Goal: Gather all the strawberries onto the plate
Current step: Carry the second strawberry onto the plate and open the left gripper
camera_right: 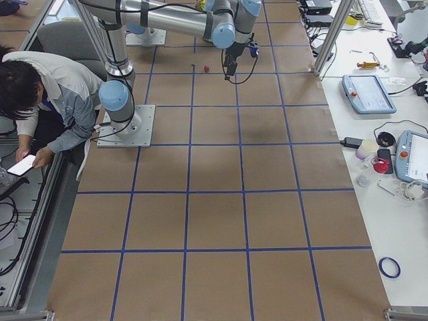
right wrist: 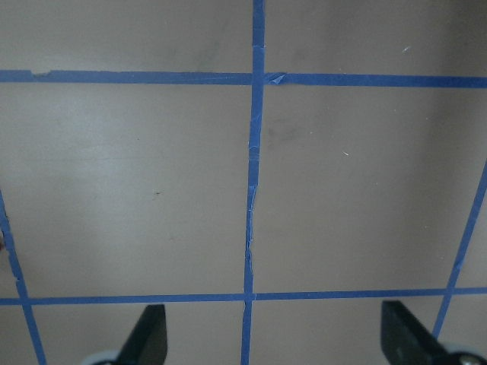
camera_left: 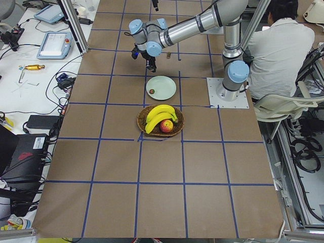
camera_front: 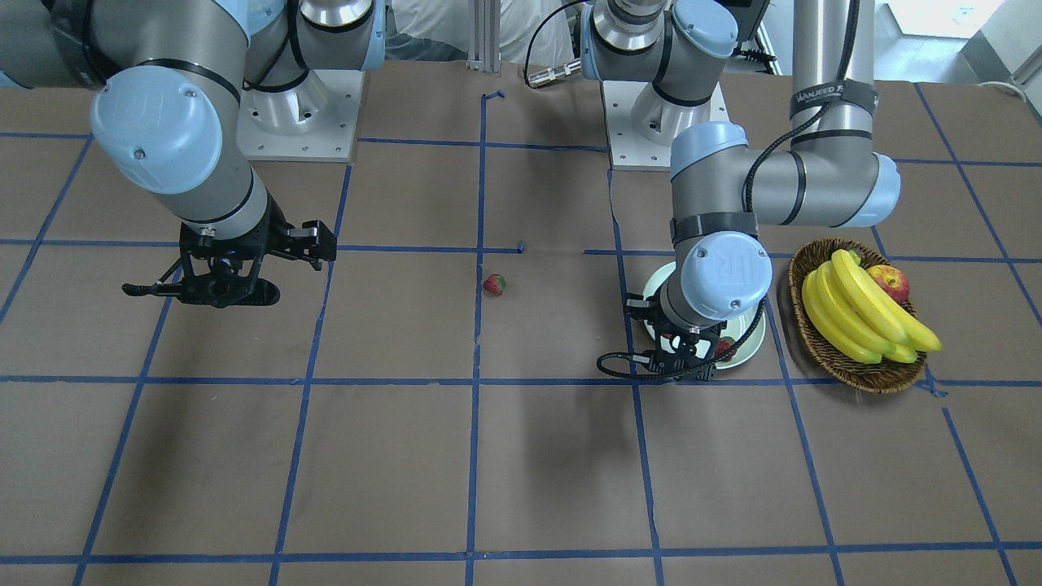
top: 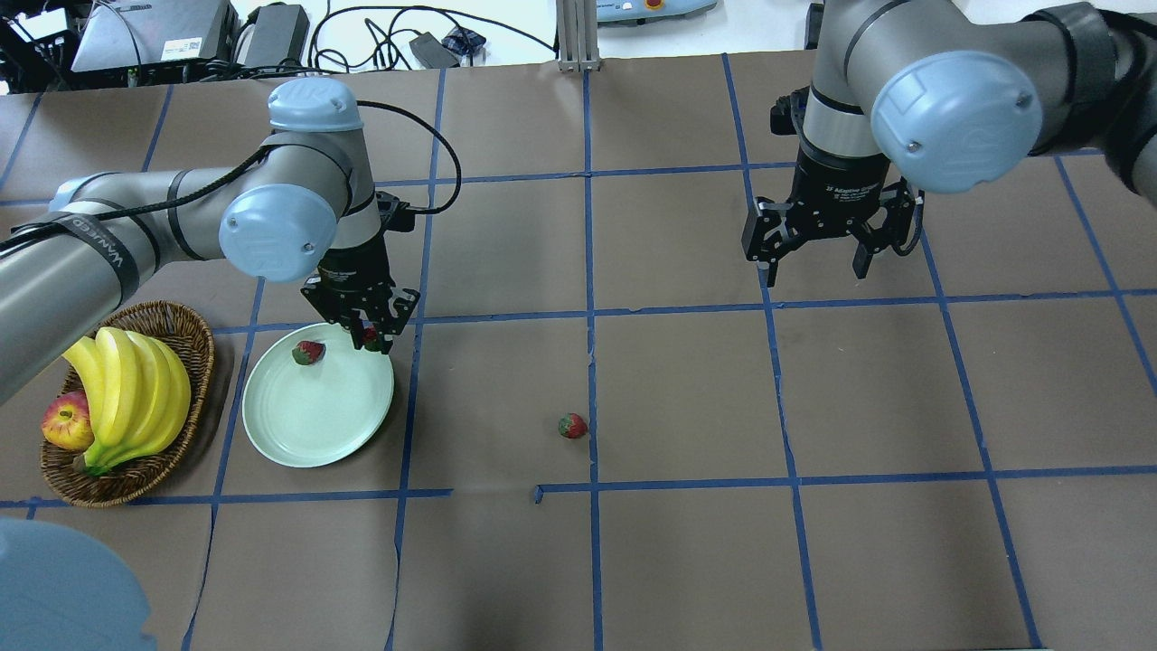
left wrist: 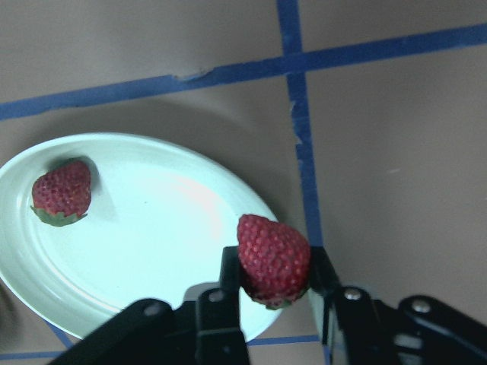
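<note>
Black fingers (left wrist: 230, 283) of the left gripper (left wrist: 274, 262) sit nearest the wrist lens, clenched on a small red seeded held strawberry (left wrist: 272, 251) that hangs right over the plate's edge, partly above bare paper.

From above, leftmost is the brown woven wicker basket (top: 197, 348) with its yellow bananas (top: 126, 389) and red-yellow apple (top: 65, 423), just beside the round pale mint-green glossy plate (top: 316, 420). A second small red resting strawberry (top: 308, 352) lies inside the plate near its far rim. The main risk, I judge, is letting go here: the round fruit could strike the raised rim, or skid on the smooth glaze, and roll out onto the table.

Further right, the third small red loose strawberry (top: 572, 425) lies on the brown paper beside a blue tape line, well apart from the plate. Its rounded shape may let it squirt from a poorly centred pinch.

Rightmost, the right gripper (top: 812, 267) hangs with its fingers spread and nothing between them.
</note>
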{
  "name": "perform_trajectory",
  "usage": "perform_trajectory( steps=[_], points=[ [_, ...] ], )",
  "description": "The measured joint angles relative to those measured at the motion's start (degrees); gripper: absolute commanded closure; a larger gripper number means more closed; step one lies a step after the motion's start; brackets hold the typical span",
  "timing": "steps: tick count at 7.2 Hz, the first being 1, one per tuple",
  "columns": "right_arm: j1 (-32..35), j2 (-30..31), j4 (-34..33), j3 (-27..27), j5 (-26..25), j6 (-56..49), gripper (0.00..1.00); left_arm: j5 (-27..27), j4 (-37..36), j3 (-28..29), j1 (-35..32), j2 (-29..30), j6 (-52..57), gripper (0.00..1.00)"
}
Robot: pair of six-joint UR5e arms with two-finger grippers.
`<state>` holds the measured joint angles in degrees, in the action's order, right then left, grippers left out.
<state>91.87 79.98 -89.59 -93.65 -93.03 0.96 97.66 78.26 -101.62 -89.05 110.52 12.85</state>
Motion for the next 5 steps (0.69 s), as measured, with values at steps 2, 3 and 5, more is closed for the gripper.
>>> perform_trajectory(
  steps=[2, 3, 5],
  points=[
    [0.0, 0.0, -0.1, -0.1, -0.1, -0.1, 0.0, 2.7, -0.2, -2.2, 2.5, 0.7, 5.5, 0.0],
    [0.0, 0.0, -0.1, -0.2, -0.1, -0.1, 0.0, 3.3, -0.4, -2.7, 2.8, 0.9, 6.1, 0.0],
    [0.0, 0.0, -0.1, -0.2, -0.2, -0.2, 0.0, 3.1, -0.6, -1.5, 2.7, 0.4, 5.5, 0.0]
  ],
)
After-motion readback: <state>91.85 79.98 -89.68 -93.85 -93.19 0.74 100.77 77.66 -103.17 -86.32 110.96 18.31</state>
